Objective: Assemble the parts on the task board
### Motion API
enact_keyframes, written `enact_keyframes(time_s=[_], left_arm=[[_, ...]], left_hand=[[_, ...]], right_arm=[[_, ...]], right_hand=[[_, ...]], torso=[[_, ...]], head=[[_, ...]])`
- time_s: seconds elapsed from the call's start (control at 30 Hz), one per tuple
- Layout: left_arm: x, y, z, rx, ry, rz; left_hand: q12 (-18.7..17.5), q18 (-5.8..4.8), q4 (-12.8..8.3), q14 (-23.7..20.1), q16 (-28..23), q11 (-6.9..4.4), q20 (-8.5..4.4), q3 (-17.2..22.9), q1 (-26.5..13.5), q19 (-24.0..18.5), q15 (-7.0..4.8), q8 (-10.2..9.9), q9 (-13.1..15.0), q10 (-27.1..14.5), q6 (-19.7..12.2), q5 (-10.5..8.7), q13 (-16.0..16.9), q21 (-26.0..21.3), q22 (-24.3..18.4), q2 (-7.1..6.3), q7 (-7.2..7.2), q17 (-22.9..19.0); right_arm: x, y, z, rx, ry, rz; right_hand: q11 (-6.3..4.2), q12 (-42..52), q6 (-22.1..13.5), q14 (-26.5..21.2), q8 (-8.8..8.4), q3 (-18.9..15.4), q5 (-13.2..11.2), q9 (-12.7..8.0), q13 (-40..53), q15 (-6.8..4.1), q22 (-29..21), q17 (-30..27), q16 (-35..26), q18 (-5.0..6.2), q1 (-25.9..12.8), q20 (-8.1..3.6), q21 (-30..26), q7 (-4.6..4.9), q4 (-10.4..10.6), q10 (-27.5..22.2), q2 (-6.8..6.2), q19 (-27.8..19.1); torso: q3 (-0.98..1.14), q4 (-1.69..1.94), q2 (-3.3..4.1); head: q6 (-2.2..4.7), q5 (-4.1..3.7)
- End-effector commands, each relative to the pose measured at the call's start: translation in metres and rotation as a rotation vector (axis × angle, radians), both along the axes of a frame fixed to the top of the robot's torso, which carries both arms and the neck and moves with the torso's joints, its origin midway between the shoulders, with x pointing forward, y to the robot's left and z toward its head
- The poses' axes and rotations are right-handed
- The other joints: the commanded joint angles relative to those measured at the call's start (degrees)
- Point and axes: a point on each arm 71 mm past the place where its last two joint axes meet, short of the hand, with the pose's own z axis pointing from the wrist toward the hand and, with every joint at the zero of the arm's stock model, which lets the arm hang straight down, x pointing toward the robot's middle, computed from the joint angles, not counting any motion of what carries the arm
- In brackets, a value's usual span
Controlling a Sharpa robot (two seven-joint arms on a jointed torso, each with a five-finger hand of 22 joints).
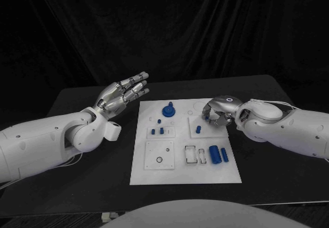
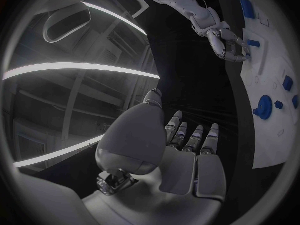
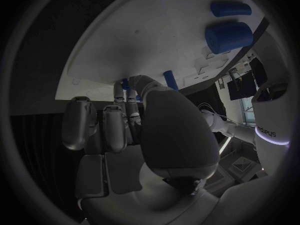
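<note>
Head view: the white task board (image 1: pixel 185 161) is lying in the middle of the black table (image 1: pixel 274 166), with small blue parts spread over it. A round blue knob (image 1: pixel 169 111) is standing near the board's far edge, two short blue pegs (image 1: pixel 159 130) are sitting below it, another blue peg (image 1: pixel 198 128) is standing in the square to their right, and two blue cylinders (image 1: pixel 218 154) are lying side by side toward the board's right edge. The left hand (image 1: pixel 123 94) is hovering off the board's far left corner, fingers spread apart and grasping nothing; the left wrist view is showing the same released hand (image 2: pixel 187 150) beside the board (image 2: pixel 269 135). The right hand (image 1: pixel 219 111) is bending down over the board's far right corner, its fingers curled around a small blue part (image 1: pixel 206 115). Right wrist view: the fingertips (image 3: pixel 128 92) are touching that blue part (image 3: pixel 125 84) at the board's surface (image 3: pixel 144 40); whether it is actually being pinched cannot be told.
</note>
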Motion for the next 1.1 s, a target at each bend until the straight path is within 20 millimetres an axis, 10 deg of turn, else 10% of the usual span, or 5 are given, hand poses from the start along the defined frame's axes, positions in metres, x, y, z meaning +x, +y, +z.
enact_keyframes(time_s=[0.03,1.1], left_arm=[[-0.001,-0.001,0.003,-0.048,-0.030,-0.005],[-0.002,-0.004,-0.003,-0.044,-0.008,-0.018]], left_hand=[[0.24,-0.84,-0.02,0.05,0.42,0.50,0.02,-0.23,0.67,0.58,0.37,0.35,0.08,-0.07,0.41,0.47,0.09,0.19,0.06,-0.04,0.10,0.09],[0.44,-1.65,-0.31,0.23,0.91,1.00,0.00,-0.12,2.00,0.75,0.75,0.47,0.17,-0.05,1.37,1.27,0.10,0.22,0.00,0.22,0.63,0.16]], right_arm=[[-0.003,-0.002,-0.003,-0.007,0.005,-0.008],[0.001,0.003,0.032,0.014,-0.058,0.006]], right_hand=[[-0.19,0.33,-0.39,0.38,0.38,0.01,-0.25,0.04,0.05,-0.01,9.80,-0.12,-0.21,0.44,0.05,0.13,-0.25,-0.08,-0.22,-0.09,0.56,-0.43],[-0.44,1.46,-1.01,0.15,1.48,0.41,-0.57,1.04,0.54,-0.21,9.74,-0.74,-0.51,0.49,0.16,-0.01,-0.44,0.15,-0.90,0.88,0.85,-0.57]], torso=[[-0.01,-0.01,-0.02],[-0.01,0.03,0.01]], head=[[-0.11,0.06],[-0.46,0.11]])
